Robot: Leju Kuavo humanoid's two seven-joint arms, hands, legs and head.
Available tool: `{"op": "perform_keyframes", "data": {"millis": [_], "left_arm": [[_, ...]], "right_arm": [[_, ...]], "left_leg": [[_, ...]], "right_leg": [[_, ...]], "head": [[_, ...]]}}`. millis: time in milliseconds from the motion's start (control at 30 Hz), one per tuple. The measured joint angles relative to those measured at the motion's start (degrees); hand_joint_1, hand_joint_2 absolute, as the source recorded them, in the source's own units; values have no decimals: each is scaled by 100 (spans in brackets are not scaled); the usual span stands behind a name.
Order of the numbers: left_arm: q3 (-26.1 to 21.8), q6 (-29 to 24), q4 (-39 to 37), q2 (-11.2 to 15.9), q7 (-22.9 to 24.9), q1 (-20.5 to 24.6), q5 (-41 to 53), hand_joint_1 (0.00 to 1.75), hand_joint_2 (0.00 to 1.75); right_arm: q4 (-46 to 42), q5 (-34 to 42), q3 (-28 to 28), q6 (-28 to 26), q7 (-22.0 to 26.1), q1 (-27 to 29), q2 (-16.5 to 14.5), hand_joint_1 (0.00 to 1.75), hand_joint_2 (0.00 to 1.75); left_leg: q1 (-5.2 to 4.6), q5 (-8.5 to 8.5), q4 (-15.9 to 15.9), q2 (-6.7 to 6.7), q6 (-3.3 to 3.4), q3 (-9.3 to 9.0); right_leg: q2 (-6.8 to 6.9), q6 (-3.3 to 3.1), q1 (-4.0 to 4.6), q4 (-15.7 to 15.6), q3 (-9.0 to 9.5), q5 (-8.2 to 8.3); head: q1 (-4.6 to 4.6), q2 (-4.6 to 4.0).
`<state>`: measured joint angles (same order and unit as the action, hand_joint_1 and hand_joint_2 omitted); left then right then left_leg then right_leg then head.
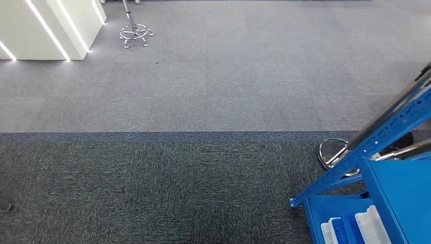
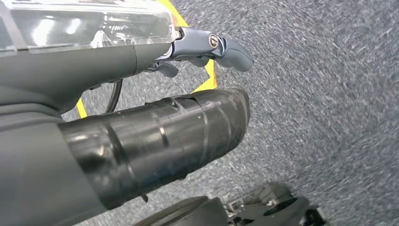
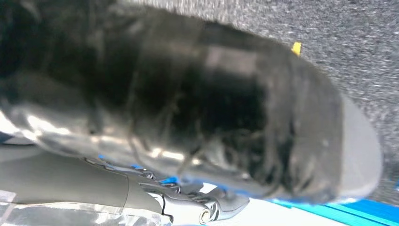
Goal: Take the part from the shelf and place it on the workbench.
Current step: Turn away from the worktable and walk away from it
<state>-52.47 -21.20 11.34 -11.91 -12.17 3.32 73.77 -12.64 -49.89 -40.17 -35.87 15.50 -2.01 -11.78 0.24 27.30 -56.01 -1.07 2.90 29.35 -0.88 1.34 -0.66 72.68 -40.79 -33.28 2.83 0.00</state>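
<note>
Left to right: a white lit-up counter and a chrome stool base are sitting far off across the grey carpet, and the blue shelf is poking in at the right, so the robot's probably only just facing it. The part itself I can't pick out; only blue and white bins low in the rack. Left hand is hanging over the carpet, gripping nothing, fingers curled or spread I can't tell. Right hand is too blurry, so no idea there either.

A blue shelf stands at the right on grey carpet, with a chrome stool base far off.
</note>
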Motion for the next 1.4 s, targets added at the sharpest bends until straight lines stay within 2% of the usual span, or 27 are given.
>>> {"op": "perform_keyframes", "data": {"millis": [33,67,133,200,233,300,333,400,467,533,567,600,667,733,767,833,867,967,1000,1033,1067,1100,1167,1233,1267,1333,1400], "left_arm": [[-16,5,0,1,0,-3,-14,0,0],[-34,11,0,0,-6,0,-27,0,0],[-62,20,0,-3,-20,10,-43,0,0],[-73,22,0,-3,-28,15,-44,0,0],[-76,22,0,-2,-29,20,-44,0,0],[-80,22,0,-2,-32,40,-44,0,0],[-81,22,0,-2,-32,48,-44,0,0],[-83,22,0,-3,-35,50,-45,0,0],[-85,22,0,-3,-37,36,-50,0,0],[-89,25,-1,-3,-37,20,-56,0,0],[-90,31,-1,-3,-38,14,-58,0,0],[-91,38,-1,-3,-40,12,-59,0,0],[-99,52,0,1,-46,12,-62,0,0],[-112,58,0,5,-47,17,-64,0,0],[-116,60,0,7,-45,23,-65,0,0],[-119,62,0,5,-39,34,-65,0,0],[-120,63,0,3,-37,36,-65,0,0],[-124,77,0,-4,-29,17,-63,0,0],[-127,84,0,-4,-25,5,-62,0,0],[-131,90,0,-4,-22,-3,-61,0,0],[-136,93,0,-4,-22,-4,-61,0,0],[-140,97,0,-5,-22,1,-60,0,0],[-146,94,0,-9,-30,10,-60,0,0],[-155,76,0,-12,-46,12,-57,0,0],[-159,67,0,-14,-52,15,-54,0,0],[-163,54,0,-19,-57,32,-45,0,0],[-164,47,-1,-23,-62,40,-38,0,0]], "right_arm": [[3,8,-3,65,13,5,1,0,0],[4,11,-9,124,30,12,1,0,0],[5,7,-25,194,60,19,2,0,0],[7,-2,-33,212,68,8,-3,0,0],[8,-3,-34,216,71,4,-5,0,0],[10,-3,-40,218,74,9,-9,0,0],[11,-3,-43,217,74,12,-9,0,0],[11,-4,-46,218,73,6,-9,0,0],[11,-10,-48,245,67,-3,-9,0,0],[11,-20,-49,303,60,-5,-9,0,0],[11,-26,-49,344,59,-4,-9,0,0],[12,-33,-49,378,59,-4,-10,0,0],[15,-63,-49,438,60,-6,-20,0,0],[19,-104,-48,473,50,-11,-31,0,0],[22,-122,-48,485,36,-10,-34,0,0],[27,-151,-46,492,-2,8,-39,0,0],[31,-168,-46,489,-23,15,-42,0,0],[36,-219,-43,481,-83,10,-42,0,0],[36,-232,-41,480,-99,8,-42,0,0],[37,-243,-40,480,-117,12,-42,0,0],[39,-253,-40,482,-135,19,-42,0,0],[40,-269,-39,483,-151,26,-41,0,0],[42,-295,-38,486,-150,28,-39,0,0],[42,-307,-36,485,-110,17,-37,0,0],[43,-307,-36,484,-92,12,-37,0,0],[44,-307,-36,484,-71,11,-38,0,0],[43,-306,-37,484,-64,5,-37,0,0]], "left_leg": [[-3,10,-4,-80,-5,2],[-2,22,-11,-151,-15,-2],[3,63,-41,-270,-57,-19],[-16,123,-82,-356,-131,-32],[-27,149,-93,-391,-168,-41],[-25,182,-91,-459,-232,-90],[-9,220,-121,-431,-265,-101],[25,460,-445,-226,-317,13],[38,854,-1183,-7,-337,354],[39,1007,-1763,49,-335,657],[39,909,-1763,59,-323,685],[39,709,-1535,80,-304,607],[39,273,-737,311,-250,298],[30,100,-244,536,-216,114],[19,110,-192,562,-205,99],[18,62,-138,435,-156,75],[29,27,-93,365,-114,59],[38,-29,-14,130,-26,48],[30,-25,-17,43,-20,51],[25,-18,-20,-40,-21,51],[23,-10,-26,-118,-28,51],[25,3,-36,-187,-40,47],[22,45,-76,-297,-85,33],[1,101,-119,-379,-156,12],[-9,119,-125,-421,-195,-5],[-1,150,-125,-492,-263,-44],[25,322,-320,-337,-320,10]], "right_leg": [[29,16,-17,134,-58,-9],[57,30,-34,34,4,93],[220,38,-54,-710,405,434],[392,10,-37,-1309,727,627],[424,-16,-21,-1401,771,630],[324,-82,-4,-1399,769,632],[273,-122,-8,-1416,772,641],[169,-202,-24,-1449,781,675],[58,-243,-12,-1450,770,687],[-83,-252,6,-1440,766,688],[-158,-252,12,-1432,768,687],[-234,-252,15,-1422,771,685],[-373,-236,19,-1398,766,680],[-493,-179,7,-1387,736,689],[-546,-137,-3,-1392,722,701],[-599,-61,-20,-1401,695,721],[-511,-39,-8,-1335,657,671],[-69,-6,18,-500,261,170],[-10,11,8,-131,89,10],[16,29,-5,112,-21,-57],[35,46,-19,147,-28,-14],[68,58,-34,-59,89,130],[283,52,-42,-859,536,473],[476,4,-20,-1357,801,611],[492,-28,-2,-1395,811,600],[372,-92,-3,-1413,803,622],[257,-169,-34,-1456,816,661]], "head": [[0,0],[1,0],[2,0],[-1,0],[-3,0],[-8,0],[-8,0],[-9,0],[-10,0],[-10,0],[-9,0],[-9,0],[-8,0],[-8,0],[-8,0],[-9,0],[-5,0],[13,0],[13,0],[14,0],[13,0],[14,0],[14,0],[9,0],[8,0],[7,0],[1,0]]}}
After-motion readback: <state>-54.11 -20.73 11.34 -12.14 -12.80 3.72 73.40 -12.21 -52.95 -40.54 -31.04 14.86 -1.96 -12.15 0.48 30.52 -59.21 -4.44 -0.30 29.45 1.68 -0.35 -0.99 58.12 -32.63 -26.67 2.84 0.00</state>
